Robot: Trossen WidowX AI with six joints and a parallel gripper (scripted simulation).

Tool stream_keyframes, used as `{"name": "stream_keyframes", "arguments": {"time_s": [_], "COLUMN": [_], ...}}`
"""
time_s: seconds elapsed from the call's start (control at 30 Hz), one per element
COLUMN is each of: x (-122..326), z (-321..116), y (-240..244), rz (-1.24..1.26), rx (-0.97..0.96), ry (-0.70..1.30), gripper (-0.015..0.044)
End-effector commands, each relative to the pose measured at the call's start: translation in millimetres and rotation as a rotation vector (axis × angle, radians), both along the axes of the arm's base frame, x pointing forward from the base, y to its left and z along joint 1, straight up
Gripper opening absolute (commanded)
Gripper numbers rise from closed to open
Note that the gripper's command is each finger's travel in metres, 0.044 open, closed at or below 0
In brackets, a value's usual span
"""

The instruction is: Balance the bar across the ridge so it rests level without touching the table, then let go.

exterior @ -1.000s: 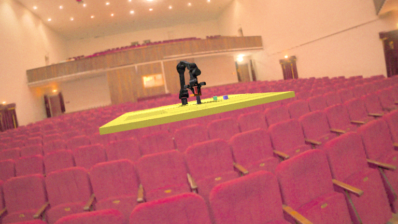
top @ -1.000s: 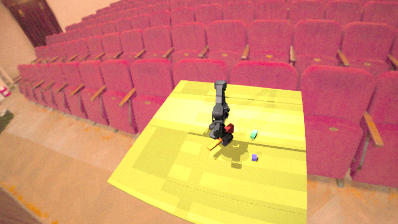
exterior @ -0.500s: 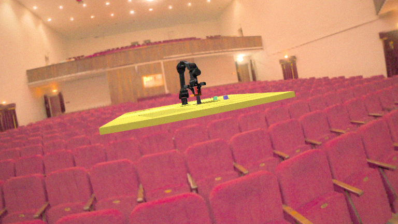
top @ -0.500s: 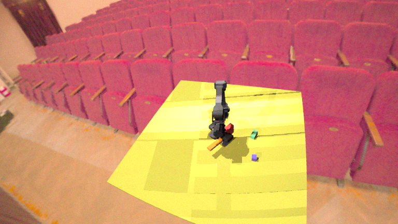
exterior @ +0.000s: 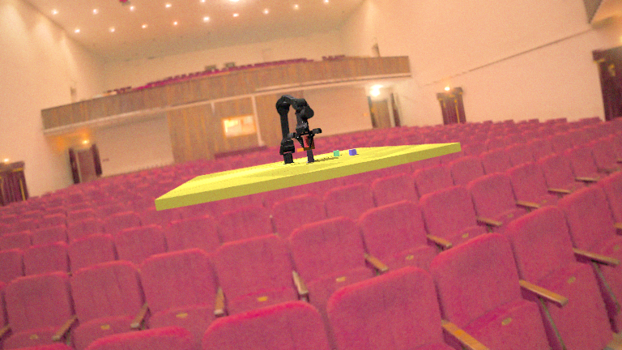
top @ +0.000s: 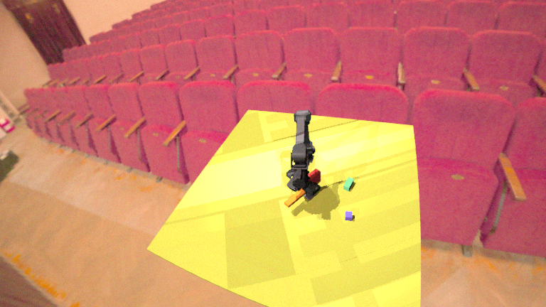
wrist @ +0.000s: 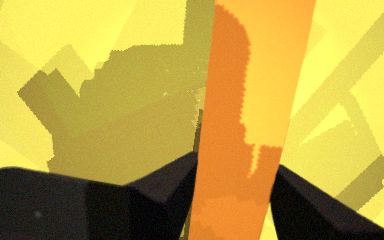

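The orange bar [top: 294, 198] [exterior: 301, 149] [wrist: 270, 75] is held above the yellow table [top: 257, 247] [exterior: 238, 184]. My gripper [top: 305, 189] [wrist: 234, 167] is shut on it, with one dark finger on each side in the wrist view. A red block [top: 314, 175] [exterior: 308, 140] shows behind the gripper, in line with the bar; whether it is joined to the bar is hidden. A dark upright piece [exterior: 310, 156], apparently the ridge, stands below the gripper in the exterior view. Whether the bar touches it cannot be told.
A green block [top: 348, 183] [exterior: 336, 153] lies to the right of the gripper in the top view. A small purple cube [top: 349, 215] [exterior: 351, 152] lies nearer the front. The arm's shadow falls around and beyond the bar.
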State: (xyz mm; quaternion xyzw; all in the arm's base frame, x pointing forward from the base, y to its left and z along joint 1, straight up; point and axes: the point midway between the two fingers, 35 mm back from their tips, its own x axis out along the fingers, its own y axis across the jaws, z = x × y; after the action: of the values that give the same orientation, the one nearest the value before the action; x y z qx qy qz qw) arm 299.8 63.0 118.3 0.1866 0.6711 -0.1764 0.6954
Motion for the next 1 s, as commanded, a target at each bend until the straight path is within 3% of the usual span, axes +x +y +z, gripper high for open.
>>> {"name": "stream_keyframes", "arguments": {"time_s": [0.0, 0.97], "x": [0.2, 0.5], "z": [-3.5, 0.3], "y": [0.5, 0.0], "rz": [0.002, 0.000], "rx": [0.002, 0.000], "ry": [0.004, 0.000], "gripper": [0.0000, 0.0000]}}
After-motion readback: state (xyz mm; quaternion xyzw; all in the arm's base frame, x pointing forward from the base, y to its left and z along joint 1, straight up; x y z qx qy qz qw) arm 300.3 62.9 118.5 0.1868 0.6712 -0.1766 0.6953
